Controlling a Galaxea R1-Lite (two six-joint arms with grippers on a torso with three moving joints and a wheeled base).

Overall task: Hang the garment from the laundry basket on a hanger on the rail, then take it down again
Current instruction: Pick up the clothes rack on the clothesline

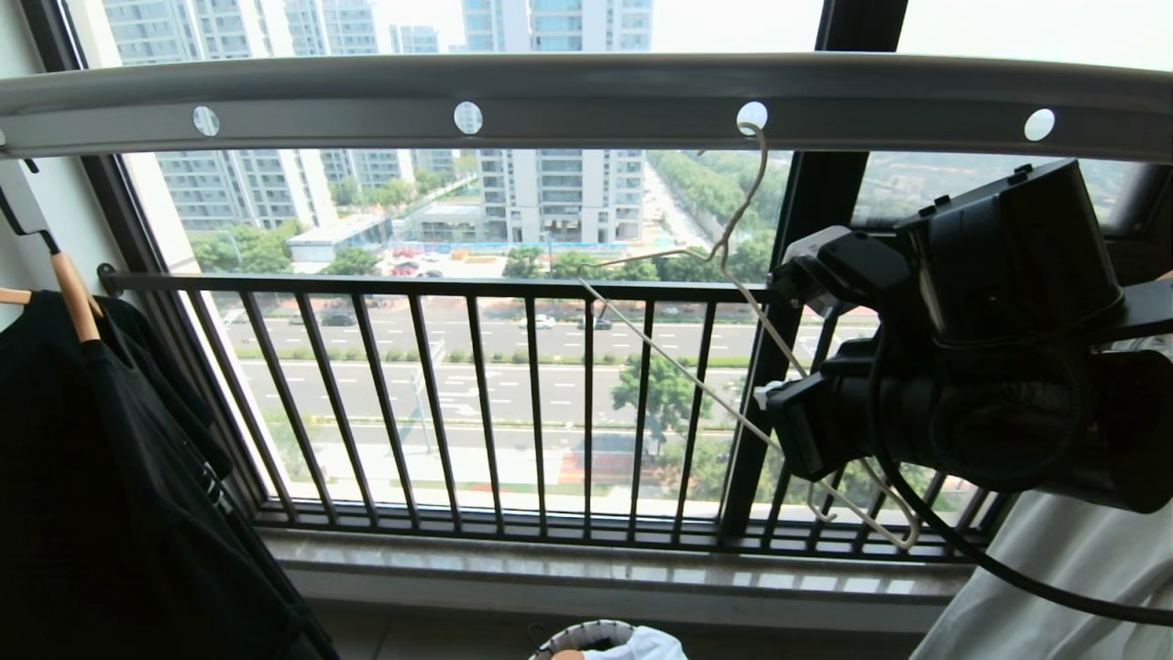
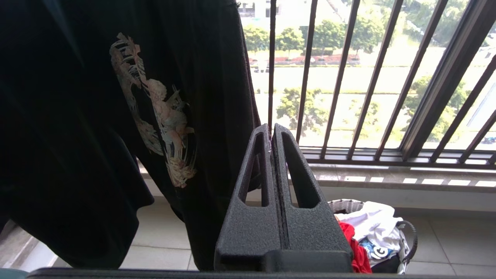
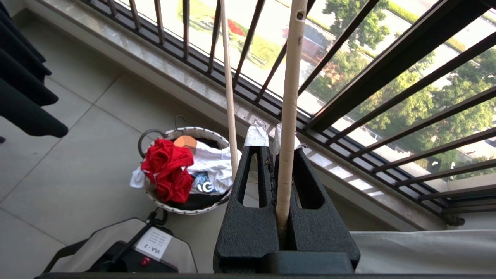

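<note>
Cream-white wire is what we have clamped in our right gripper: its fingers are closed on one arm of the hanger, whose hook sits in a round hole of the rail above us. As we see it, the main risk lies in that hook; if we pull sideways or down before lifting it clear of the hole, the thin wire could bend, spring off or slip through our pads, since we hold it by one narrow rod only. The hanger hangs tilted, so it may swing and catch on the window railing just behind it as we draw it away. Our left gripper is closed on nothing, parked low beside the black shirt, and cannot steady anything from there. The garment is not on the hanger: it lies crumpled in the laundry basket on the floor, well below our right gripper and nearer the black shirt, bunched with white printed clothes and a wooden hanger. Reaching for it later, we might drag those neighbours out with it.
</note>
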